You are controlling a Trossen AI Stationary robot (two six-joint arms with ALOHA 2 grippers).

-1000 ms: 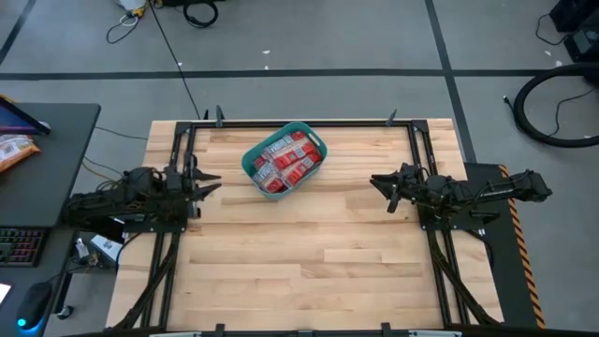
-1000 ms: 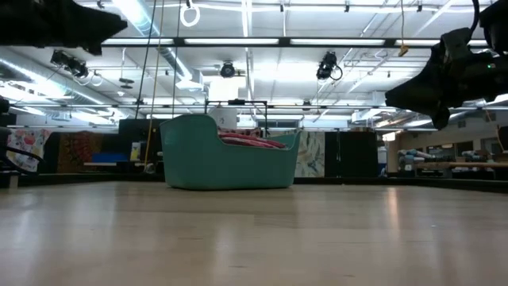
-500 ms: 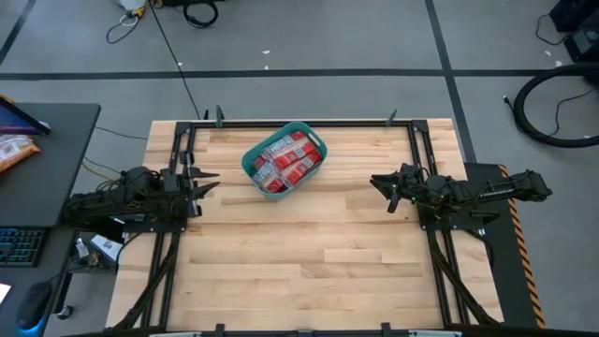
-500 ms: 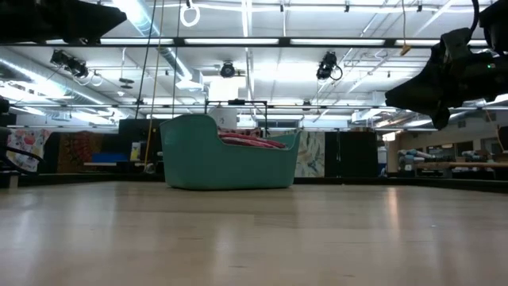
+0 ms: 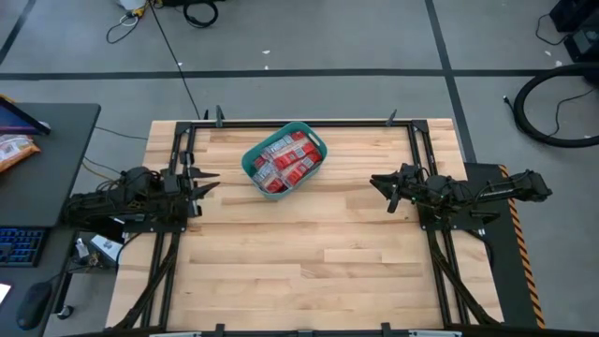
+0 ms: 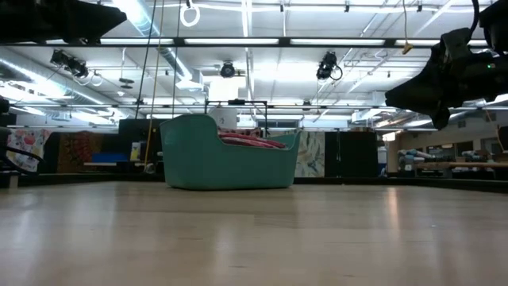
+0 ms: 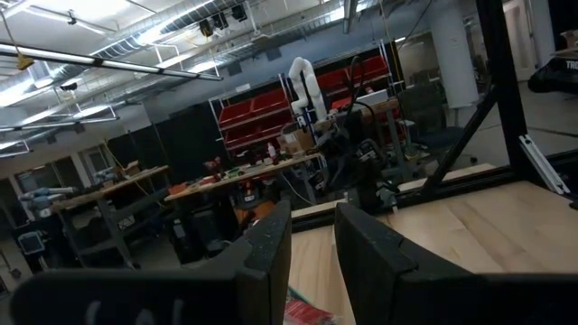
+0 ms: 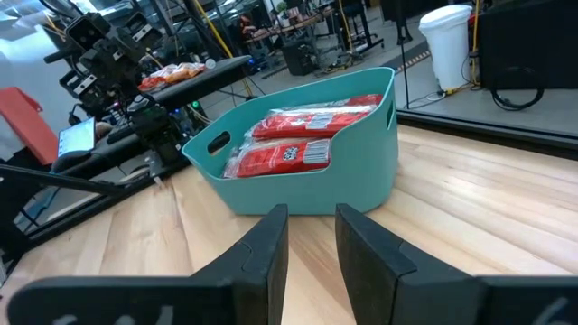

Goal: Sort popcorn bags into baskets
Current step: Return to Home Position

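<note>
The teal basket stands on its base on the far middle of the table, also seen in the low view and the right wrist view. Several red popcorn bags lie piled inside it, their tops showing above the rim. My left gripper hovers at the table's left edge, left of the basket, open and holding nothing. My right gripper hovers right of the basket, pointing at it, open and holding nothing.
Bare wooden tabletop stretches from the basket to the near edge. A black frame runs around the table. A black desk with an orange-and-white snack bag stands beyond the left edge.
My left gripper has turned a little, then held still. The basket, the bags and my right gripper have stayed in place.
</note>
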